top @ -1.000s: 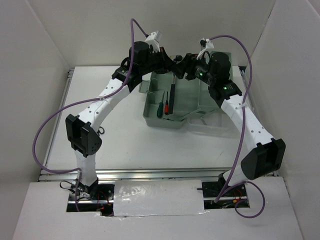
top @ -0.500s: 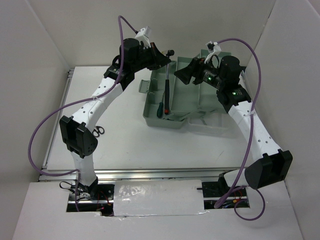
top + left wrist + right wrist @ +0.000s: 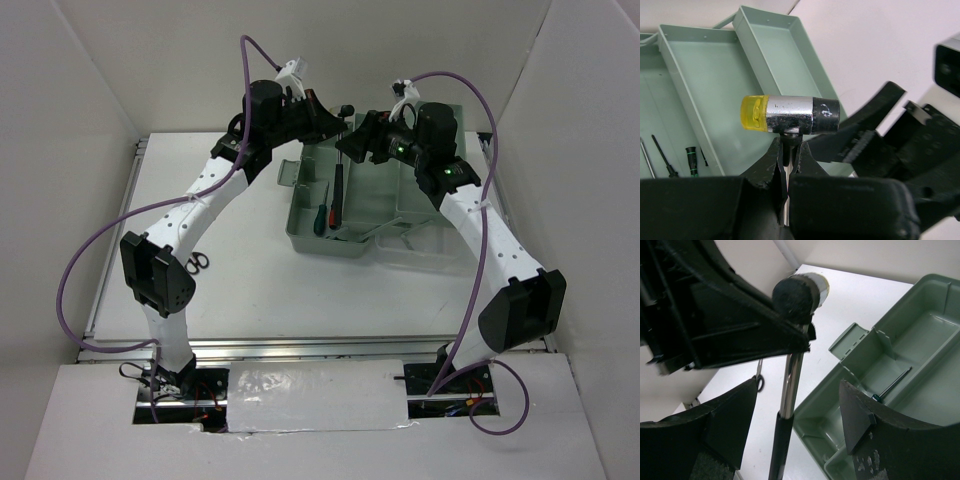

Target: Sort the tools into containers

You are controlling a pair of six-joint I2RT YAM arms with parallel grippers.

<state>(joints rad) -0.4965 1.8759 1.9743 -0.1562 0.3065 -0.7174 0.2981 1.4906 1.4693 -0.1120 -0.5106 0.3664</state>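
Two robot arms meet above an open sage-green toolbox, shown from overhead and from each wrist. Farthest left, well apart from both grippers, black-handled scissors lie on the white table beside the left arm.

The left gripper is raised over the far left part of the toolbox. Its jaws are clamped tight on the chrome shaft of the hammer, just under the head. The head sits directly above the fingers and lies crosswise. In the left wrist view its yellow face points left, the middle is chrome and the black face points right.

Below the grip, the shaft and its black handle hang down over a toolbox compartment. Whether the handle end touches the floor cannot be told. Beside that end, well below the left gripper, lie a green-handled screwdriver and a red-handled screwdriver.

Just to the right, the right gripper faces the left one with its jaws wide apart. In its wrist view the hammer's shaft stands between its two fingers, touching neither, below the left gripper's hold.
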